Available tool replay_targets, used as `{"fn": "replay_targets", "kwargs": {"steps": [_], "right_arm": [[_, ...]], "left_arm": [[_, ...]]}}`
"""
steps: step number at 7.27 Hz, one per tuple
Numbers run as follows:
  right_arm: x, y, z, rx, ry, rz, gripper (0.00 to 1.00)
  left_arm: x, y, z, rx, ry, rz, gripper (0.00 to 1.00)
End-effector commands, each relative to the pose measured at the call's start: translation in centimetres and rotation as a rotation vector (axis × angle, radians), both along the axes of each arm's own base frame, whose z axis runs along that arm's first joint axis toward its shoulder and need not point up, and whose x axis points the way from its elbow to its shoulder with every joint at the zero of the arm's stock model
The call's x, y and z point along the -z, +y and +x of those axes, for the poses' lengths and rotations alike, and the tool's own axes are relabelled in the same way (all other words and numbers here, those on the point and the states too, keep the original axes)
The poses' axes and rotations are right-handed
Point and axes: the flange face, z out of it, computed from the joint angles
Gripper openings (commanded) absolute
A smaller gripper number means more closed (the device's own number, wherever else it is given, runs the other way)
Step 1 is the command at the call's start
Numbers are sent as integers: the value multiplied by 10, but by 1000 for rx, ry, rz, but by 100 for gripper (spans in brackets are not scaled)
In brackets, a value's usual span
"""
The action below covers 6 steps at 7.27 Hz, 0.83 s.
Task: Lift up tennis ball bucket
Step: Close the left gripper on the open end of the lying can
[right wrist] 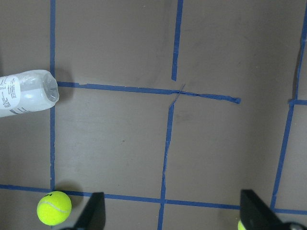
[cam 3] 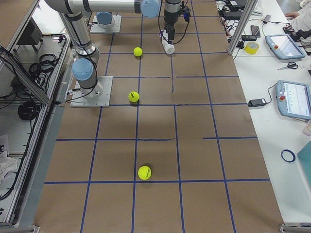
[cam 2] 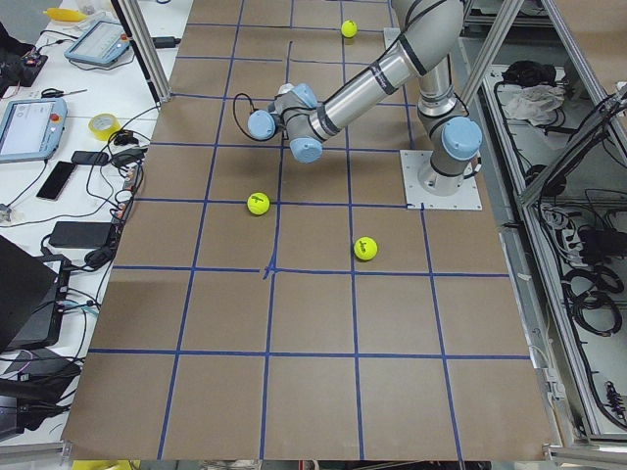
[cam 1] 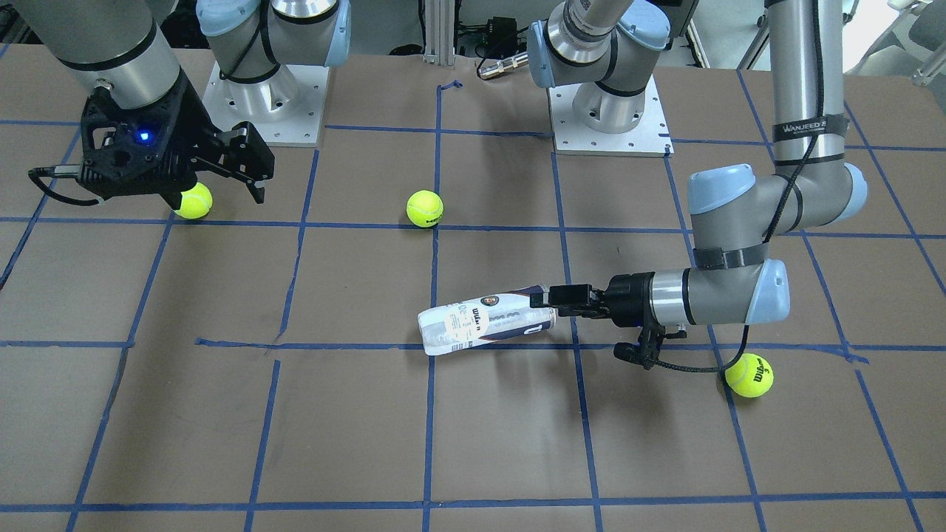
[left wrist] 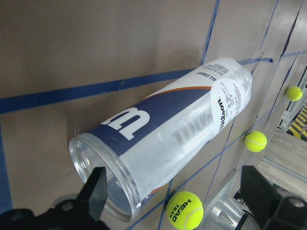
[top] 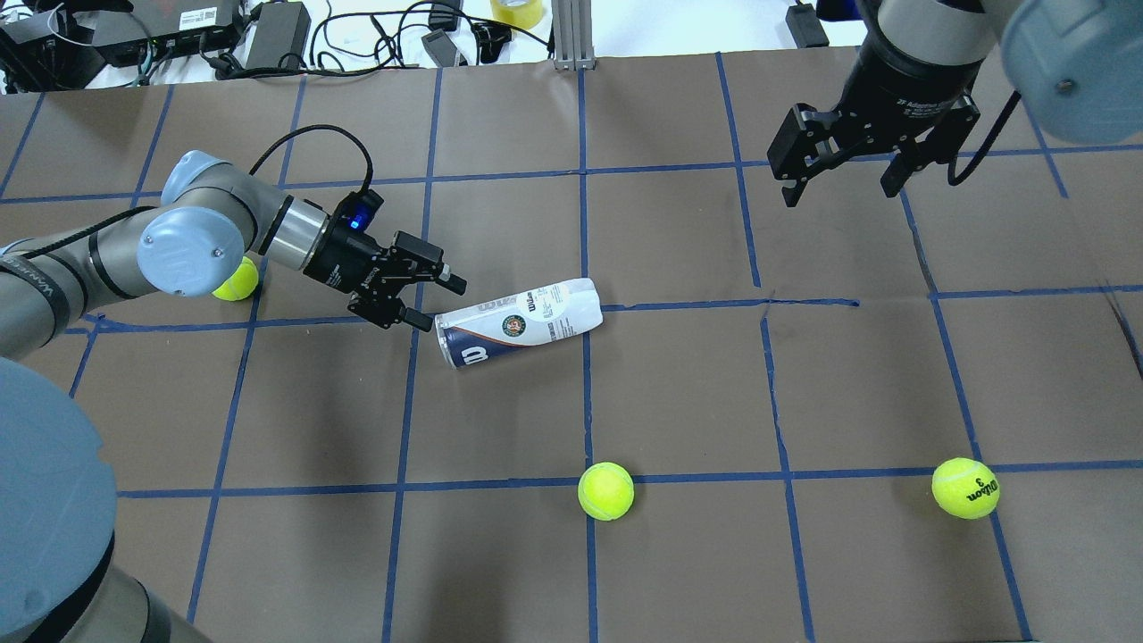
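Note:
The tennis ball bucket (top: pixel 522 321) lies on its side near the table's middle, a clear tube with a white and navy Wilson label; it also shows in the front view (cam 1: pixel 484 325). My left gripper (top: pixel 438 303) is open and low, right at the tube's open end and holding nothing. In the left wrist view the open mouth of the bucket (left wrist: pixel 163 143) sits close in front of one finger (left wrist: pixel 96 191). My right gripper (top: pixel 841 192) is open and empty, held high, far to the tube's right. The right wrist view shows the bucket's closed end (right wrist: pixel 29 93).
Three loose tennis balls lie on the brown, blue-taped table (top: pixel 804 402): one (top: pixel 605 490) nearer the robot than the tube, one (top: pixel 964 488) at the right, one (top: pixel 235 279) behind my left forearm. Cables and electronics (top: pixel 268 36) line the far edge.

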Motion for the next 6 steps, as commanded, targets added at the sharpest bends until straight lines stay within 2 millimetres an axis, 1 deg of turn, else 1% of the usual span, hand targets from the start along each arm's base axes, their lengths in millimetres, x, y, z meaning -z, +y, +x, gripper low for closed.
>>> {"fn": "replay_targets", "kwargs": {"steps": [1,2,3,4,5,6], "right_arm": [[-4,0,-2,37,22,-8,100],[-9,3,1,56,38,-19,100],[-10,3,3,76,35,-20,100],[-14,4,3,77,34,-27,100],[-18,6,4,79,25,-38,100],[-22,10,9,94,27,-39,100]], "left_arm": [[5,4,1,-10,13,20,98],[11,11,-2,-15,26,37,96],[21,20,-5,-13,36,47,92],[21,20,-5,-13,34,41,76],[21,19,-5,-12,32,38,52],[20,18,-4,-12,29,32,30]]}}
